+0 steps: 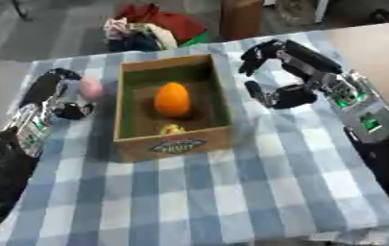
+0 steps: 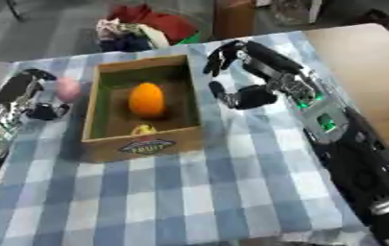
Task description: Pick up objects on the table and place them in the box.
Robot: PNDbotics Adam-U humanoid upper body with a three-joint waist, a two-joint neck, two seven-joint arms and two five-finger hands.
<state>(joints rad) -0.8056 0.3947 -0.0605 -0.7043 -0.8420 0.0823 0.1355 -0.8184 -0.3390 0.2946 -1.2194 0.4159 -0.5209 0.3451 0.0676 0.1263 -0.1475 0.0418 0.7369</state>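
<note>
Inside the box (image 1: 174, 144), an orange egg-shaped thing (image 1: 172, 98) is seen near the middle of the floor, and a small yellow thing (image 1: 171, 129) lies just behind the front wall. Just beside the box's left wall, a pink ball (image 1: 91, 88) is held in the left hand (image 1: 63, 98), whose fingers are curled round it. At the box's right side, the right hand (image 1: 281, 72) is held near the wall, apart from it, with fingers bent but released and nothing grasped. All is carried by a desk (image 1: 189, 192) covered with a blue-and-white checked cloth. Beyond the far edge, a heap of red and mixed fabric (image 1: 151, 26) is seen.
</note>
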